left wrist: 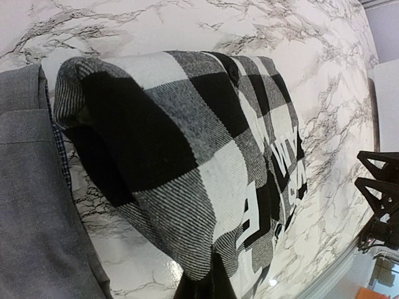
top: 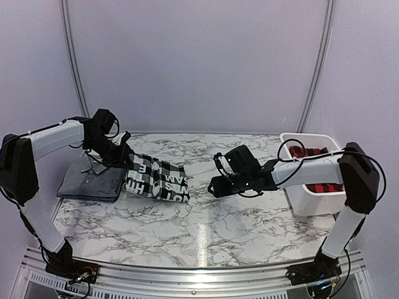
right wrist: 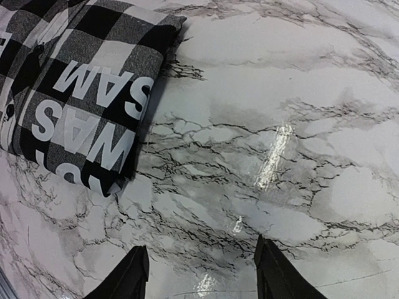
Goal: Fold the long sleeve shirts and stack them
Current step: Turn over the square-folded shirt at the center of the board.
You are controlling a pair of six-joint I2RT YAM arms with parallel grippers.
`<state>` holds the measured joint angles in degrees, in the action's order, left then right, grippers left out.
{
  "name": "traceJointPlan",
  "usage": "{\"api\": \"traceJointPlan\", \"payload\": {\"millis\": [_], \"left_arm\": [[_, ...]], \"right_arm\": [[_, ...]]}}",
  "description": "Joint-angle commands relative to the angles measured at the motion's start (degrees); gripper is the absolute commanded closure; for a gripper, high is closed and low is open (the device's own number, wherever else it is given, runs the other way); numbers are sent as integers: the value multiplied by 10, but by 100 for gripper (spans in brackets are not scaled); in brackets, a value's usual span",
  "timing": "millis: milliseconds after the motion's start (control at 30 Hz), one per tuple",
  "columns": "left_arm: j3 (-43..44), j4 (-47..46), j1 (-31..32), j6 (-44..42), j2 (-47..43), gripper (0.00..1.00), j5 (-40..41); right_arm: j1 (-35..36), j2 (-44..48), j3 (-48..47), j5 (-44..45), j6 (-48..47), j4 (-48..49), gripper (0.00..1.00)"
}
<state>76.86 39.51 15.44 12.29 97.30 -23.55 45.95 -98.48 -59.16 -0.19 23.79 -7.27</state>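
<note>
Left gripper (top: 126, 159), right gripper (right wrist: 199, 274); three shirts: checked flannel (top: 159, 179), grey (top: 90, 180), red-checked (top: 307, 151).

You're looking at a flannel shirt (top: 157, 178) in large black-and-white checks with bold white block lettering. The plain grey shirt (top: 90, 180) carries no pattern. A red-and-black checked shirt (top: 308, 151) shows inside the white bin (top: 315, 202). Your desk (top: 206, 224) is white marble veined grey and black.

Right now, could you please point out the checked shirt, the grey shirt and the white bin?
checked shirt (top: 159, 179): top view, folded middle.
grey shirt (top: 87, 184): top view, its centre.
white bin (top: 318, 204): top view, near wall.
</note>
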Motion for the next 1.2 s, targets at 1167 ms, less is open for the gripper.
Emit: {"api": "traceJointPlan", "payload": {"millis": [1167], "left_arm": [[307, 260, -39, -90, 59, 100, 156]], "right_arm": [[37, -382, -403, -82, 73, 189, 71]]}}
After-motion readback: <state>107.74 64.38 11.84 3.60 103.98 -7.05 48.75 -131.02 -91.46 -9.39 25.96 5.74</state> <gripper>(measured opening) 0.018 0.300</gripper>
